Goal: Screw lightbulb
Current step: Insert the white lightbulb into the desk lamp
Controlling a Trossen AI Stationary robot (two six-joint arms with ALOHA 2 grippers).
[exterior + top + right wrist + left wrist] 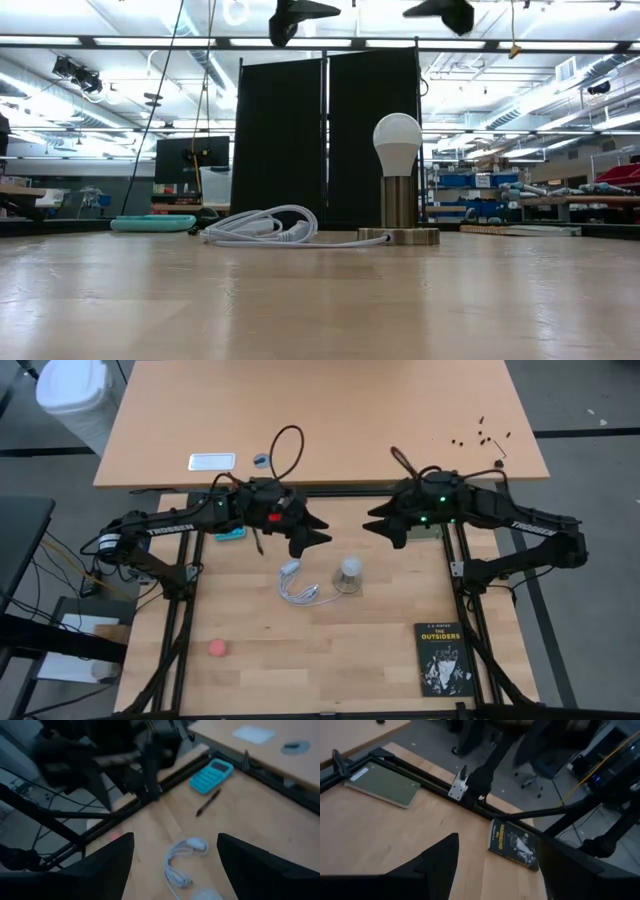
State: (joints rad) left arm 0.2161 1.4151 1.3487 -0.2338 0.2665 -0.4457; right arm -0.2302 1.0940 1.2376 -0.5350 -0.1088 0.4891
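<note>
The lightbulb (349,568) is seen upright in its socket base (349,586) mid-tabletop (380,650), reachable from above, while left pincer (318,537) and right pincer (375,526) are held apart-fingered, empty, raised behind the bulb.

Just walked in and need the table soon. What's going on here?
Nothing is being handled yet. The lightbulb stands upright in its socket mid-table, a coiled white cord lying beside it. The left end effector and right end effector both hang open and empty above the table's far side, facing each other. A book and a pink ball lie nearer the front.
</note>
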